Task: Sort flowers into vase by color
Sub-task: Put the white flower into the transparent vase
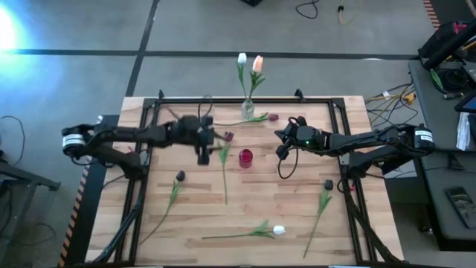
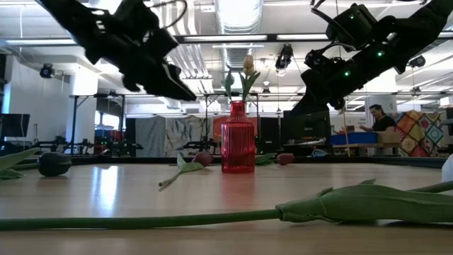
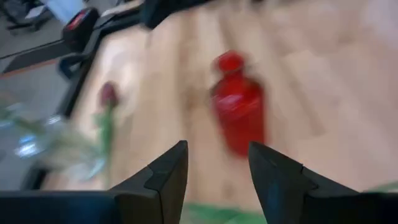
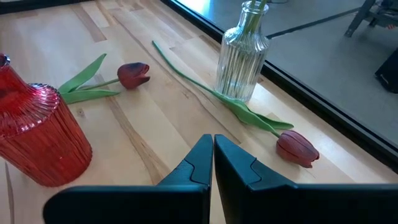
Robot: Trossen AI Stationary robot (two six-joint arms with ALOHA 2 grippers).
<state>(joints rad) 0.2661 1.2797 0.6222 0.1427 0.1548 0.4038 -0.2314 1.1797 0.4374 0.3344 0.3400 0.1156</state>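
The dark maroon tulip (image 1: pixel 228 136) lies on the worktop (image 1: pixel 201 216) just left of the red vase (image 1: pixel 245 158), head toward the far edge, its long green stem (image 1: pixel 224 175) running straight back toward the near edge. That axis is what matters here. The left claw (image 1: pixel 204 152) hangs above the boards just to the left of that stem, beside its upper stretch, fingers spread with a clear gap between them and nothing in it. In the left wrist view the red vase (image 3: pixel 238 102) sits ahead of the parted fingers (image 3: pixel 165 174), a maroon head off to one side. So the left arm looks the nearer one, and my read is it needs to slide sideways toward the vase and straddle the stem across its length.

The right claw (image 1: pixel 281 151) hovers on the vase's other side, fingers pressed together, empty. Another maroon tulip (image 4: pixel 297 148) lies close ahead of it beside the clear vase (image 4: pixel 242 59), which already carries a white bloom (image 1: pixel 242 58) and a peach bloom (image 1: pixel 257 63).
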